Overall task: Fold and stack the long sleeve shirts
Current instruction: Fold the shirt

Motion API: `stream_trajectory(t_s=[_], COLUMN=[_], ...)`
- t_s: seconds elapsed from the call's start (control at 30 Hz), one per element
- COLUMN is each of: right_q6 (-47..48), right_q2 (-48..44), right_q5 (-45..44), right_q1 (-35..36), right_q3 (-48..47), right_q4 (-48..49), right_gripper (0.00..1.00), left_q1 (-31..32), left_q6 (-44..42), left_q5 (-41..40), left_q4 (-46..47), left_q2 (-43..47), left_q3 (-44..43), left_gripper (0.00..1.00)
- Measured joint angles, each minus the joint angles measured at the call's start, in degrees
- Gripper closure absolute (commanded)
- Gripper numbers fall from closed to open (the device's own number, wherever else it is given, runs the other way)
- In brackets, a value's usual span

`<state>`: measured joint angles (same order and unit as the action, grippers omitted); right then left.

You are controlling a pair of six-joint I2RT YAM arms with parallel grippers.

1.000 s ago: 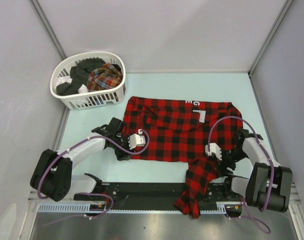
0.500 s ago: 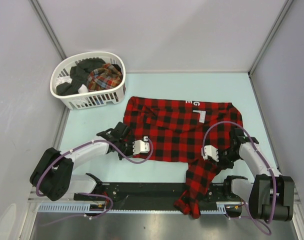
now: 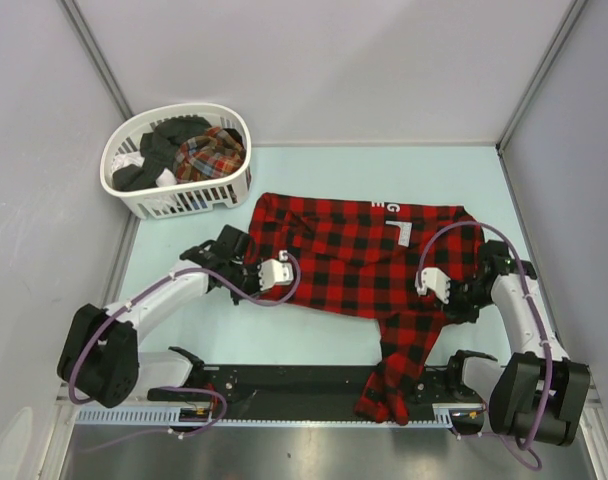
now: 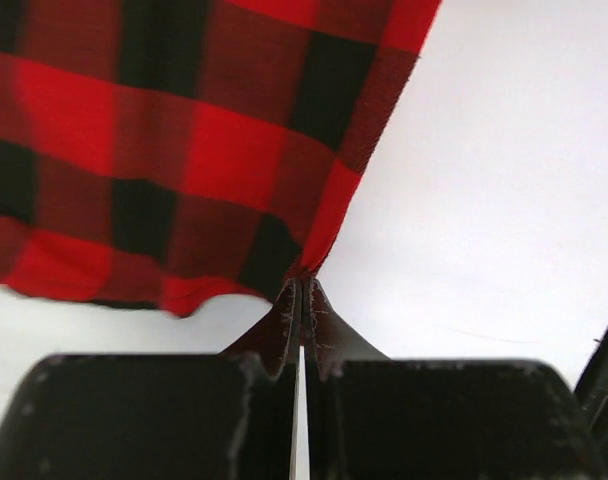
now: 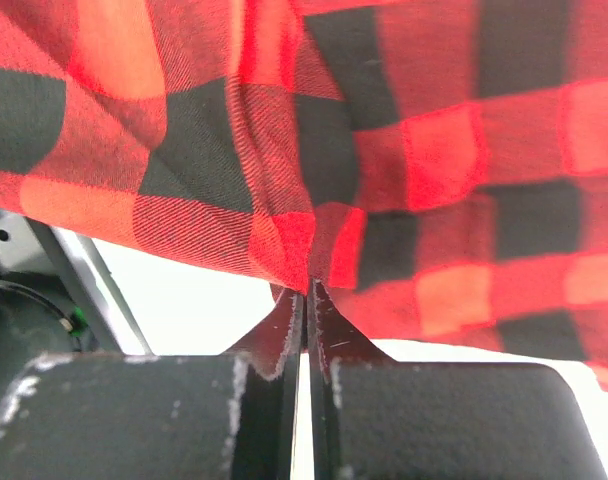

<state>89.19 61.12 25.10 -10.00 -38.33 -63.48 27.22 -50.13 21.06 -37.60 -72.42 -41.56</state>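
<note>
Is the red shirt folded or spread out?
Spread out, unfolded: the shirt lies open on the table, one sleeve trailing over the near edge.

Overhead looks down; wrist views close, apparently sharing shirt [image 3: 364, 260].

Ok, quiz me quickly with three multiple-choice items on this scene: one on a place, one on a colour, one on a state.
1. Where does the basket stand?
A. at the far left of the table
B. at the near right corner
C. on top of the spread shirt

2. What colours is the shirt spread on the table?
A. blue and white
B. red and black
C. plain green

3. How are the left hand and right hand?
A. both open
B. only the left shut
C. both shut on the shirt

Answers:
1 A, the top view shows it far left, apart from the shirt.
2 B, it has large red-and-black checks.
3 C, each wrist view shows the hand pinching the cloth's edge.
</note>
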Motion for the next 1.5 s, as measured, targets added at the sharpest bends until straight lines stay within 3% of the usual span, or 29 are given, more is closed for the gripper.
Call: stream_trajectory(t_s=[0.23,0.6,0.87,0.93,0.97,1.0,1.1,1.13,1.23,1.37,1.47,1.5], right_q6=[0.2,-2.1,-6.36,-7.13,-7.45,-7.78,-9.31,-9.92,-11.65,-15.47,-19.89,-21.73], right_q2=[6.49,23.63,36.83,37.77,38.07,38.32,39.08,39.3,39.6,39.56,39.04,38.49], right_q5=[1.44,2.58,2.19,2.16,2.14,2.14,1.49,1.18,0.15,0.09,1.14,1.66], right_q1=[-1.77,-0.92,0.22,0.22,0.26,0.37,0.79,0.85,0.72,-1.84,-5.29,-6.4], right_q3=[-8.63,-25.29,-34.25,-34.64,-34.69,-34.69,-34.69,-34.69,-34.71,-36.04,-38.6,-39.5], right_q4=[-1.36,1.64,5.42,6.01,6.25,6.51,7.32,7.61,8.11,7.85,6.29,5.44], right_gripper=[1.0,1.0,0.97,0.92,0.88,0.75,0.53,0.49,0.41,0.38,0.29,0.25], left_q1=[-3.54,-7.89,-9.33,-9.35,-9.35,-9.35,-9.38,-9.42,-10.03,-11.98,-13.49,-13.81], left_q6=[0.02,0.04,0.72,1.05,1.18,1.27,1.9,2.27,3.65,6.23,7.74,8.72], left_q5=[0.9,0.66,-0.37,-0.55,-0.72,-1.01,-1.64,-1.9,-1.68,0.33,1.64,2.01], left_q4=[-1.44,-0.33,2.86,3.28,3.58,4.09,5.07,5.33,5.35,5.75,4.35,2.97], left_q2=[-4.07,-20.09,-29.22,-30.4,-30.91,-31.5,-32.65,-32.96,-33.22,-31.69,-28.24,-25.75], left_q3=[-8.22,-26.62,-30.69,-31.56,-32.02,-32.48,-33.16,-33.2,-33.2,-32.74,-32.24,-32.24], left_gripper=[1.0,1.0,1.0,0.99,0.97,0.94,0.71,0.62,0.5,0.45,0.35,0.23])
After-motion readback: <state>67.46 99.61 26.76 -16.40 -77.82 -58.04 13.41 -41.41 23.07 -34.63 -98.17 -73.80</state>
